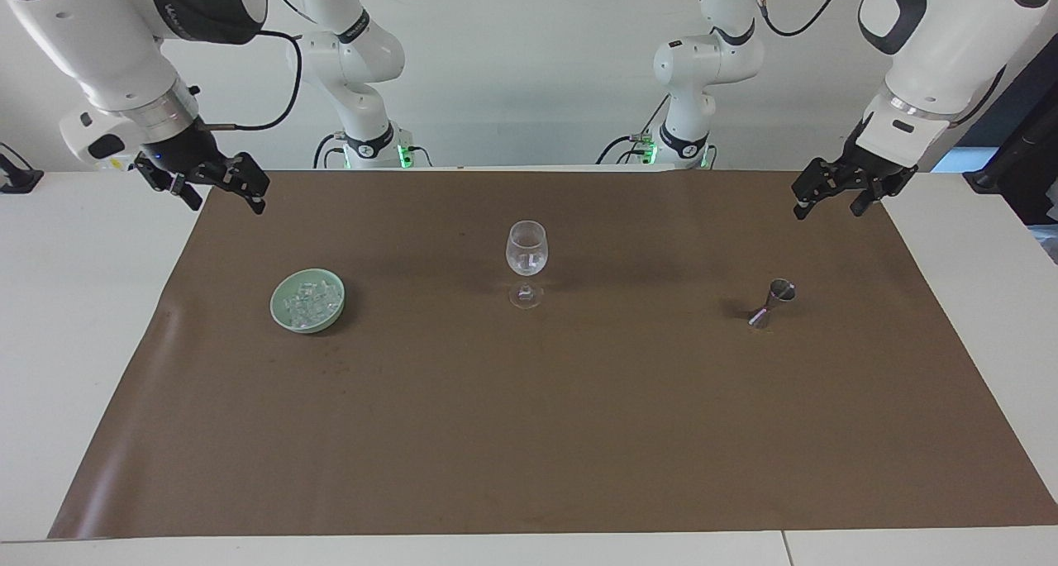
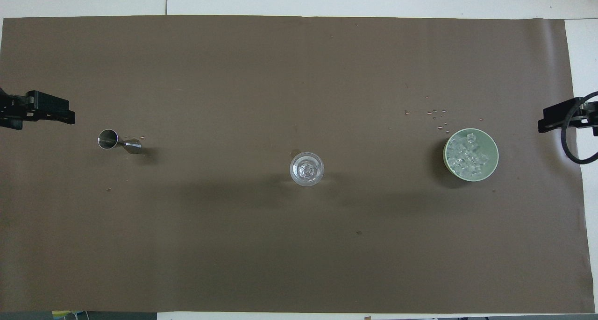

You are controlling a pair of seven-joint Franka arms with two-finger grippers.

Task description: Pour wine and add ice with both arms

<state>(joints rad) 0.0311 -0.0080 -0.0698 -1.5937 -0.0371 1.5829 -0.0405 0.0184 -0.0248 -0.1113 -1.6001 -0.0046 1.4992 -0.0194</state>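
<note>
A clear wine glass stands mid-mat with a few pieces of ice in its bowl; it also shows in the overhead view. More ice is heaped in a pale green bowl toward the right arm's end, and both show from overhead, the ice and the bowl. A small metal jigger stands toward the left arm's end. My right gripper hangs open and empty over the mat's edge. My left gripper hangs open and empty over the mat's corner.
A brown mat covers most of the white table. Small droplets or crumbs lie on the mat just farther from the robots than the bowl.
</note>
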